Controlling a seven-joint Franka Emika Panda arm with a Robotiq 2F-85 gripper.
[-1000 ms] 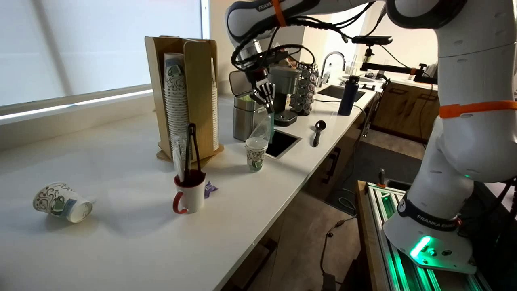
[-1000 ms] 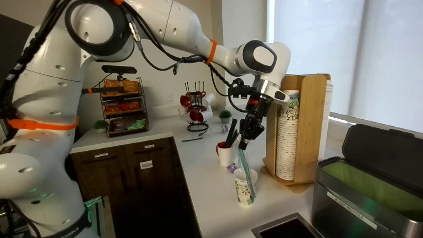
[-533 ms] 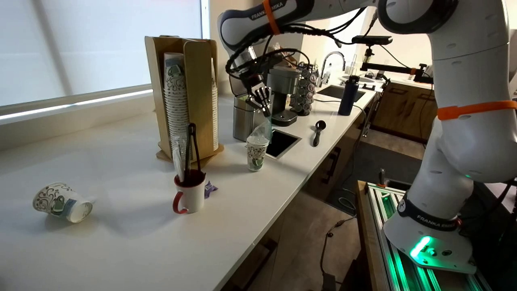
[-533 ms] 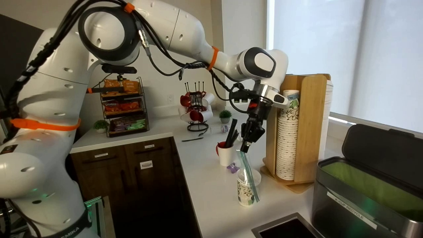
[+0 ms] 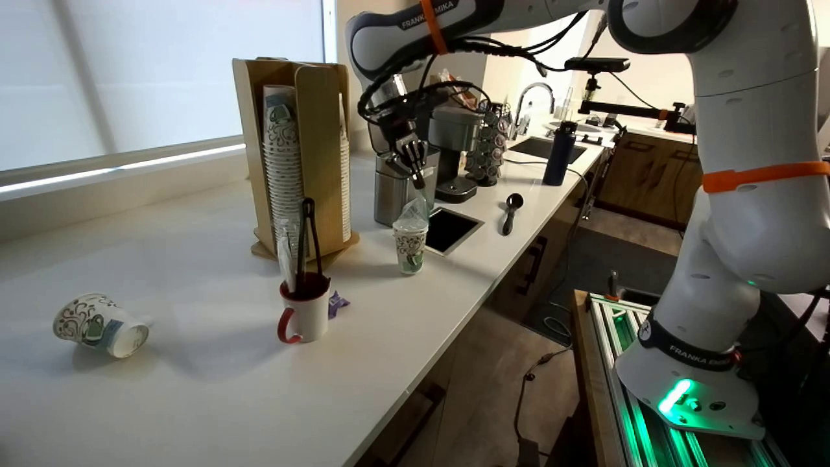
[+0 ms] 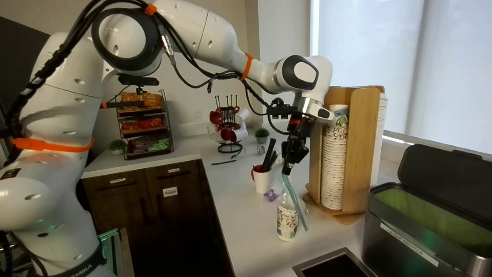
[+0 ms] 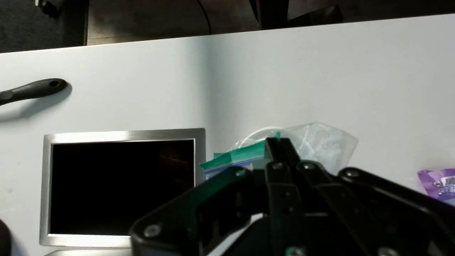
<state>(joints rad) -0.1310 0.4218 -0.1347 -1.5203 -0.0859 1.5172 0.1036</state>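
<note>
My gripper (image 6: 287, 172) is shut on the upper edge of a clear plastic bag (image 6: 294, 198) with a teal seal strip. In the wrist view the green strip (image 7: 245, 153) sticks out to the left of my fingertips, and clear film spreads to the right. Below stands an upright patterned paper cup (image 5: 410, 253) on the white counter. The bag's film lies over the cup's mouth, while the strip hangs down along the cup's outside in an exterior view. How much film is inside the cup cannot be seen. My fingers hide part of the cup in the wrist view.
A wooden cup dispenser (image 6: 359, 154) and a white-red mug (image 5: 311, 318) with utensils stand nearby. A metal-framed opening (image 7: 124, 135), a purple wrapper (image 7: 440, 185), a black scoop (image 5: 508, 224), a lidded bin (image 6: 403, 227) and a tipped paper cup (image 5: 97, 324) share the counter.
In an exterior view my gripper has moved slightly left and down, still shut on the bag. The film has bunched over the cup's mouth and the strip's lower end has swung outward.
</note>
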